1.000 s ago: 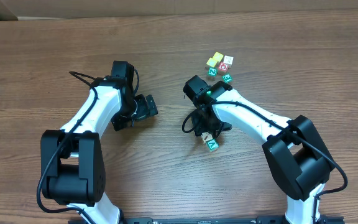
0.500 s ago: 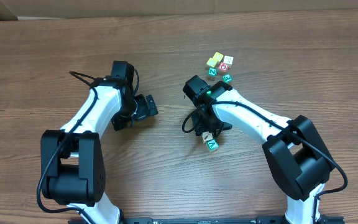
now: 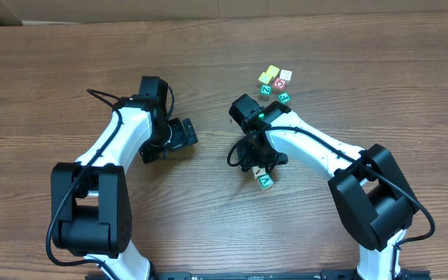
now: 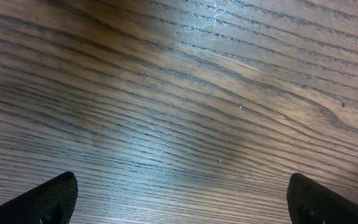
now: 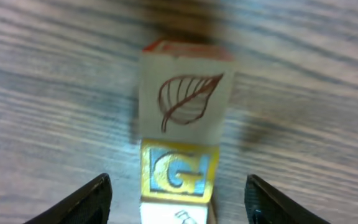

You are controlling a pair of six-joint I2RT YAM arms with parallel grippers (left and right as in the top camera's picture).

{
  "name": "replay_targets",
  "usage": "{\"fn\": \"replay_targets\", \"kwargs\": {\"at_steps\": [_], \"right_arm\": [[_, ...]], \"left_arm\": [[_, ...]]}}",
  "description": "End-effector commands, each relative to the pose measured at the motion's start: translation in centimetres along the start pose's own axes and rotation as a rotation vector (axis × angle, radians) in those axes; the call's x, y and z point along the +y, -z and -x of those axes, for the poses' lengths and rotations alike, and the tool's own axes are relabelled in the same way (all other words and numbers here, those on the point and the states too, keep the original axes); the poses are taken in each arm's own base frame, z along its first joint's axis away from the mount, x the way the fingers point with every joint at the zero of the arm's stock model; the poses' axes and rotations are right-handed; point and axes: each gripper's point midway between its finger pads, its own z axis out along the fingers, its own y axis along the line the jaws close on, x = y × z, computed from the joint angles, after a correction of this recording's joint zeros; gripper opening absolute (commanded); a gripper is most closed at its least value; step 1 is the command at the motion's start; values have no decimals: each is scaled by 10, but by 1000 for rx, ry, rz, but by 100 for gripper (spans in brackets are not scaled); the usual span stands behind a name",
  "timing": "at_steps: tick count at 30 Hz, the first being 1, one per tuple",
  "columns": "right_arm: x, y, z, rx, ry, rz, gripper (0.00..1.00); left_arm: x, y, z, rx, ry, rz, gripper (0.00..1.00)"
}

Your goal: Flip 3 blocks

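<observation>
Wood grain under my left fingers (image 4: 48, 199) is bare, and they stand spread wide, unchanged from a second ago. Nothing else has shifted either. My right fingers (image 5: 89, 202) stand part open astride the row of three blocks (image 5: 180, 171), gaps on both sides, gripping nothing. That row lies toward the middle of the surface (image 3: 208, 225), well clear of every edge, open wood all round; the spare blocks (image 3: 274, 84) sit apart beyond.

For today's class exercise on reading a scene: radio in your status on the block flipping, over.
Left gripper open over bare table. Right gripper open, G block between its fingers, leaf block just beyond. Spare blocks well clear.
</observation>
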Motion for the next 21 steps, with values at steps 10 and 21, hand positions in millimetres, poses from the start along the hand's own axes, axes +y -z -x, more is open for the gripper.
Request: {"fn": "replay_targets", "kwargs": {"at_steps": [10, 21], "right_arm": [[0, 28, -28, 88, 16, 13, 70], [18, 26, -34, 125, 36, 126, 72]], "left_arm": [[-3, 0, 2, -1, -4, -5, 100], [-3, 0, 2, -1, -4, -5, 100]]}}
